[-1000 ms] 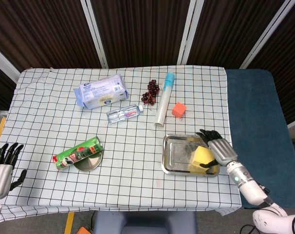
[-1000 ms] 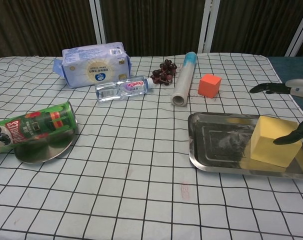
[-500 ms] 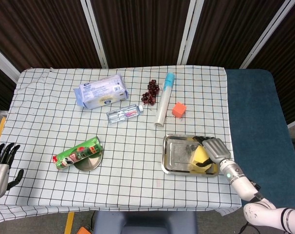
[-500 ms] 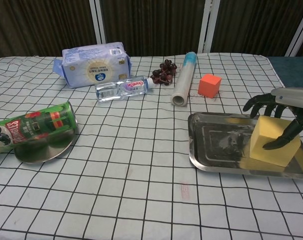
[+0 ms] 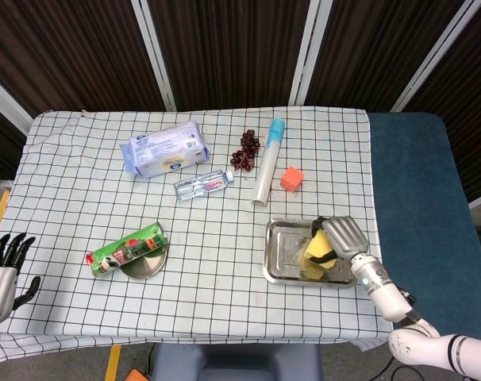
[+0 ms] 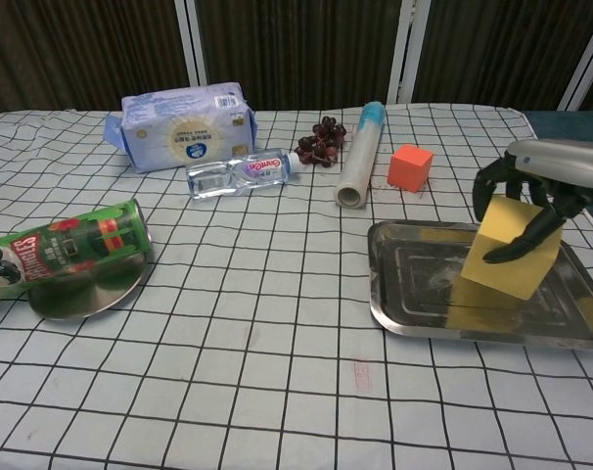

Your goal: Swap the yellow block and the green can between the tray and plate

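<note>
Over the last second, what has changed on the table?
The right hand closed around the yellow block and tilted it up, shifting it left within the tray. The green can stayed lying on the plate; the left hand barely moved.

Can (image 5: 125,250) on plate (image 5: 144,263), left of tray (image 5: 284,252)

The right hand (image 6: 531,196) grips the tilted yellow block (image 6: 509,247) over the tray (image 6: 414,294); green can (image 6: 62,251) at nine o'clock.
</note>
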